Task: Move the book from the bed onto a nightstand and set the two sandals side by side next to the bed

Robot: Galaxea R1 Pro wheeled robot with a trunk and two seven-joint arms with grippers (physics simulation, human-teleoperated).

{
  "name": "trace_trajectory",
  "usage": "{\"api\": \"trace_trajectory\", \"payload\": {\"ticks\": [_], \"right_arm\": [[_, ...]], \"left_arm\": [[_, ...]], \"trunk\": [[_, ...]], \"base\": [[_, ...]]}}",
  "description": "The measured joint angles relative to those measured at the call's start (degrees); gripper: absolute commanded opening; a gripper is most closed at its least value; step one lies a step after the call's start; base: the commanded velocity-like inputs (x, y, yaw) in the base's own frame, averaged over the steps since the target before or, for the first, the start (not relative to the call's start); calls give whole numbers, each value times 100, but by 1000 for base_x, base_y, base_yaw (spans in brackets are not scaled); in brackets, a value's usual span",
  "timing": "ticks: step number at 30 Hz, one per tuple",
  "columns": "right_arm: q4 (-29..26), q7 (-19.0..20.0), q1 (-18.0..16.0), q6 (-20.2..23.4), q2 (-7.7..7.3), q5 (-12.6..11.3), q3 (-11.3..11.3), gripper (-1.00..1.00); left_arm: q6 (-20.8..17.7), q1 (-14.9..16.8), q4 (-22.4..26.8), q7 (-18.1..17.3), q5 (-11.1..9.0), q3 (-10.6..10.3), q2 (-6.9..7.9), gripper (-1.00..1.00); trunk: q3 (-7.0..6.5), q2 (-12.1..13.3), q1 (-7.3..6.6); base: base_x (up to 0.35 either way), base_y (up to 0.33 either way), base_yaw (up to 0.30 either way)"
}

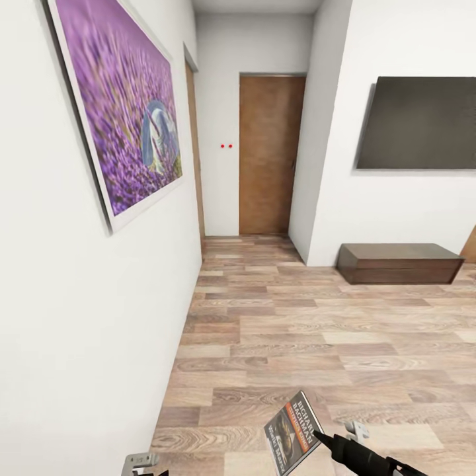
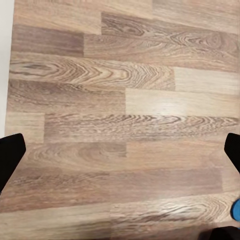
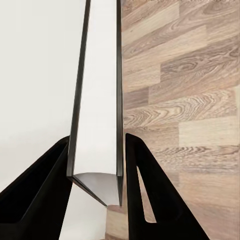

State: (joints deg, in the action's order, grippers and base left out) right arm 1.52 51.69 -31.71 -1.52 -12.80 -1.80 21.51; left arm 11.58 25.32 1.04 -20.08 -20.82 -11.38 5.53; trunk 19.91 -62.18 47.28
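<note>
Head camera down the hallway; wrist cameras close above floor (image 2: 120,100).

My right gripper (image 3: 95,195) is showing two matte black fingers (image 3: 150,200), wedge-shaped and tapering toward the tips, one with a slim slot cut through it. Behind them my arm (image 1: 370,459) is running black, with pale grey brackets (image 1: 357,430) beside it.
</note>
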Motion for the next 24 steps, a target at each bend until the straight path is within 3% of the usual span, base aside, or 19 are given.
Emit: {"api": "trace_trajectory", "payload": {"ticks": [24], "right_arm": [[0,-1,5,1,0,0,-13,-100]], "left_arm": [[0,-4,0,1,0,0,0,100]], "trunk": [[0,0,-1]], "base": [[323,0,-1]]}}
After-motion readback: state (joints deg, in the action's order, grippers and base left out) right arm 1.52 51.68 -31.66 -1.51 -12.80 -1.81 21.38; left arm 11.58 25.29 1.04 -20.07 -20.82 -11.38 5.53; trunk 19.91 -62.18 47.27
